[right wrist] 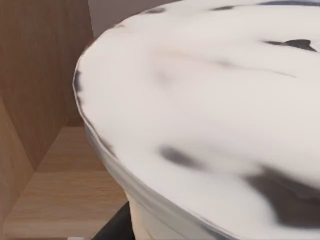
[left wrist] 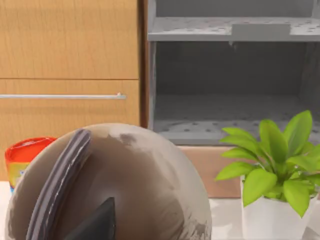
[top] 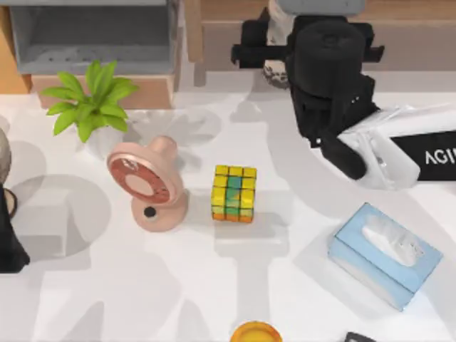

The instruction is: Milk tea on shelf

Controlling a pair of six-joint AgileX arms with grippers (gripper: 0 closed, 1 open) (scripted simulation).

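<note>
Right gripper (top: 274,53) at shelf (top: 399,35) front, table's far right. Milk tea (right wrist: 210,110) close under right wrist camera, white lid inside wooden shelf bay; jaws appear clamped on cup. Left arm parked at left edge; its jaw state: cannot tell.

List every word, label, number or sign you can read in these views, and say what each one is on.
"AGI", white letters on the black band of the right arm, cut off by the top view's right edge.
The pink desk clock has marks on its dial, too blurred to read.
The red container in the left wrist view carries a yellow label, too blurred to read.
Nothing else is legible.
</note>
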